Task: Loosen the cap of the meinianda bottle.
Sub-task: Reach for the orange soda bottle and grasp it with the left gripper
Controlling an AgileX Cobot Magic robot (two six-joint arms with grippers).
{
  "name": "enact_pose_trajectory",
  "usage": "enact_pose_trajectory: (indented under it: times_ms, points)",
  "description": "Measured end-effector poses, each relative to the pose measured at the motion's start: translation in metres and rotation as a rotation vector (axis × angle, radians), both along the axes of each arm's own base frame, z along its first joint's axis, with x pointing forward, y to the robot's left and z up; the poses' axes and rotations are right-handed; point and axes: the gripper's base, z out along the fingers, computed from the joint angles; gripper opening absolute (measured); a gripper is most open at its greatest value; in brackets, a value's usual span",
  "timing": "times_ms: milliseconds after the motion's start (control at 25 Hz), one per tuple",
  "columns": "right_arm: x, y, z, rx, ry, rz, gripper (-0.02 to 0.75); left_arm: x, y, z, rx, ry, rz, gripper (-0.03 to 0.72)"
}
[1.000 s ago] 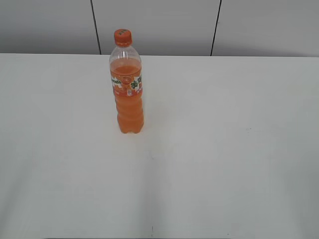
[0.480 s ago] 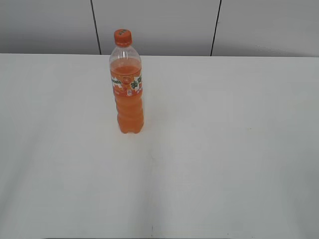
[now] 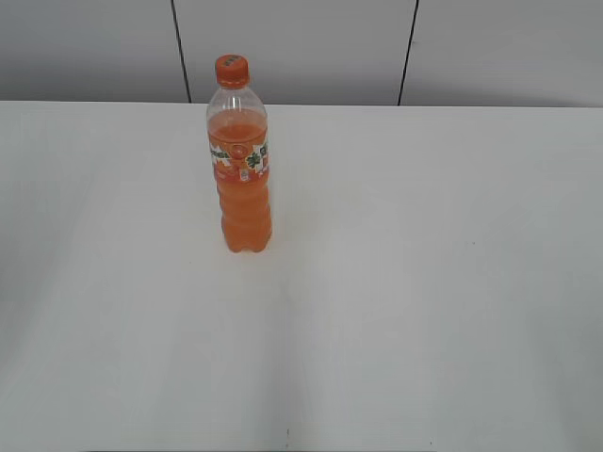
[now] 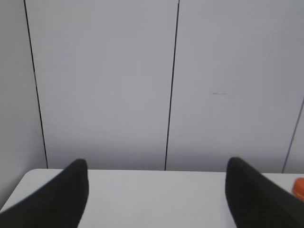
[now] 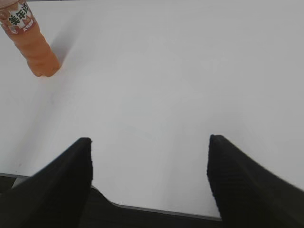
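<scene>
A plain test room: bare white table before grey panelled wall.

The meinianda bottle stands upright on the white desk, left of the middle and nearer the far edge than the near one. Its cap sits on the neck, showing against the grey panelled wall behind
</scene>
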Motion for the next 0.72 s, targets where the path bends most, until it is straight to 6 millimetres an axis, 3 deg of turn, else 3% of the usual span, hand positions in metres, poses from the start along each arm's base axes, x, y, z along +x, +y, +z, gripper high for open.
enact_pose_trajectory:
  times_ms: [280,560,720]
  points:
    - [0.0,0.0,0.0,0.0,0.0,0.0,0.564,0.083,-0.007,-0.034,0.026,0.089,-0.013,0.538]
    - [0.0,0.0,0.0,0.0,0.0,0.0,0.564,0.132,-0.04,-0.079,0.078,0.168,-0.131,0.538]
    - [0.0,0.0,0.0,0.0,0.0,0.0,0.564,0.149,-0.052,-0.105,0.137,0.217,-0.179,0.538]
